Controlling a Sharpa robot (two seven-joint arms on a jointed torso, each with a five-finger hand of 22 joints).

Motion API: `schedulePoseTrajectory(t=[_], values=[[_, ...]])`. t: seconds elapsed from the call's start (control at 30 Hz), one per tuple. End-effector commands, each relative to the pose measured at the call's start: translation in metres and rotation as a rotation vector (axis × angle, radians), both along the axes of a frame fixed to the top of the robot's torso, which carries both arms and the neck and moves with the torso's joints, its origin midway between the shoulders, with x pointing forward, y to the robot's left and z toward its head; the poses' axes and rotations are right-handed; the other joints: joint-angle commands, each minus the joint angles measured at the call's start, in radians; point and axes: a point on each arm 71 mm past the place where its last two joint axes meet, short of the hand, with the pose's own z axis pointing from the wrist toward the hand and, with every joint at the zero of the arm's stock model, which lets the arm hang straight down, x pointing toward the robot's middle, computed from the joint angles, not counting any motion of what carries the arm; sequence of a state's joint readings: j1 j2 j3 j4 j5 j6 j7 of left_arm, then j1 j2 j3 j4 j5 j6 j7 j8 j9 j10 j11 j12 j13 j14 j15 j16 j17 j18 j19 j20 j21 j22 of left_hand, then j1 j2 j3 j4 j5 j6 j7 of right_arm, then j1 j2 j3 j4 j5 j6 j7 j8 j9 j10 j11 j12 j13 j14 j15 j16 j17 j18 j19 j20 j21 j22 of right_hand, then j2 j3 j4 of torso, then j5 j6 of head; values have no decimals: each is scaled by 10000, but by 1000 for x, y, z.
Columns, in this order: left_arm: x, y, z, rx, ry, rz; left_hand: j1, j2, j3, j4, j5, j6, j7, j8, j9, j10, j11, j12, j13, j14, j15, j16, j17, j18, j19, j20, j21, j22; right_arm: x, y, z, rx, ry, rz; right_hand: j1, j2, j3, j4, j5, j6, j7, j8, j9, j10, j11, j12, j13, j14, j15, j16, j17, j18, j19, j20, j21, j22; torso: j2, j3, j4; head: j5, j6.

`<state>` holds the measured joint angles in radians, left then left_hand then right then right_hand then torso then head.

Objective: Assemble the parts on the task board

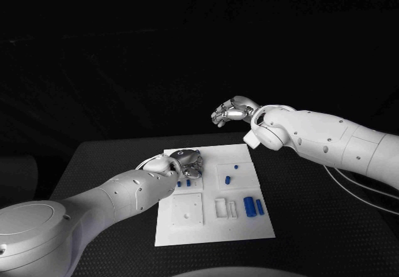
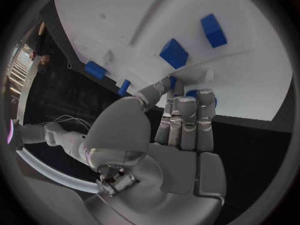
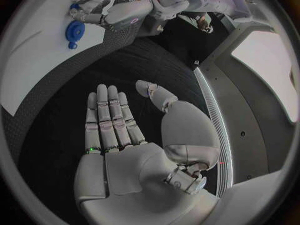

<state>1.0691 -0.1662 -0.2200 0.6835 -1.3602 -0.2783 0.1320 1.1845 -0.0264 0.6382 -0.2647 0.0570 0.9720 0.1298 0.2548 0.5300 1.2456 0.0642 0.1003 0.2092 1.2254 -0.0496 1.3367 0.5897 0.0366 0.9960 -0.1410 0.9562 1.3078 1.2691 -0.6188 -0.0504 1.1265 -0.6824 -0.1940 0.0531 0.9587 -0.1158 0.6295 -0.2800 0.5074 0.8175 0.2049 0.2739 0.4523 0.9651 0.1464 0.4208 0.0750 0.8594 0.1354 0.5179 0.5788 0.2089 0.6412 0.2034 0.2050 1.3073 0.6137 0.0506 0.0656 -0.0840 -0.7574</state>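
I see the left hand (image 1: 187, 163) down on the far-left corner of the task board (image 1: 249, 228), fingers curled in. In the left wrist view the fingertips (image 2: 187, 96) sit around a small blue part (image 2: 193, 93); I can't tell if it's actually gripped. Right hand (image 1: 230, 111) hangs off the board, beyond its far edge, fingers together and partly bent, holding nothing. On the board I see two small blue pegs (image 1: 183, 183) near the left hand, a blue dot (image 1: 237, 167) and block (image 1: 229, 179) mid-board, and two blue cylinders (image 1: 253, 206) near the right edge.
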Motion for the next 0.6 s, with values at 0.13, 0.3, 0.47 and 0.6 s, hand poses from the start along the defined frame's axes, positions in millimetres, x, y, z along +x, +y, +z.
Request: schedulePoseTrajectory(t=[0.13,0.3,0.47,0.6], values=[[0,-1,7,-743,-426,19,25,-25,125,78,-18,103,-1,63,-13,111,-5,-56,-12,86,-3,-41,-28,920,54,-39,53,113,0,0,1,43,-73,31,28,-55,62,22,37,-75,-5,42,-17,69,1,66,-10,-41,28,53,-11,-149,47,8,-49,243,-4,-5,10,2,29],[0,1,9,-958,-484,131,20,-30,159,99,-11,99,0,60,-22,118,-7,-71,-17,101,-6,-47,-37,922,68,-46,55,111,0,-1,1,40,-72,22,31,-55,63,20,38,-74,-6,44,-19,69,1,67,-11,-40,28,54,-12,-150,48,8,-50,243,-4,-8,16,15,50],[1,-1,17,-1399,-394,273,16,-32,186,117,-6,100,0,60,-29,128,-11,-80,-20,110,-10,-54,-45,923,80,-51,58,110,0,-2,1,33,-70,6,32,-55,63,20,40,-74,-6,45,-20,69,0,68,-12,-40,28,55,-12,-150,49,7,-51,244,-7,-7,20,42,86],[2,3,20,-1548,-157,378,13,-33,203,129,-5,105,-1,62,-32,139,-15,-85,-21,119,-14,-58,-50,925,91,-55,62,110,0,-3,1,27,-67,-11,32,-56,64,20,41,-74,-6,46,-21,70,0,68,-13,-40,28,55,-13,-151,50,7,-52,244,-17,-14,35,66,68]])
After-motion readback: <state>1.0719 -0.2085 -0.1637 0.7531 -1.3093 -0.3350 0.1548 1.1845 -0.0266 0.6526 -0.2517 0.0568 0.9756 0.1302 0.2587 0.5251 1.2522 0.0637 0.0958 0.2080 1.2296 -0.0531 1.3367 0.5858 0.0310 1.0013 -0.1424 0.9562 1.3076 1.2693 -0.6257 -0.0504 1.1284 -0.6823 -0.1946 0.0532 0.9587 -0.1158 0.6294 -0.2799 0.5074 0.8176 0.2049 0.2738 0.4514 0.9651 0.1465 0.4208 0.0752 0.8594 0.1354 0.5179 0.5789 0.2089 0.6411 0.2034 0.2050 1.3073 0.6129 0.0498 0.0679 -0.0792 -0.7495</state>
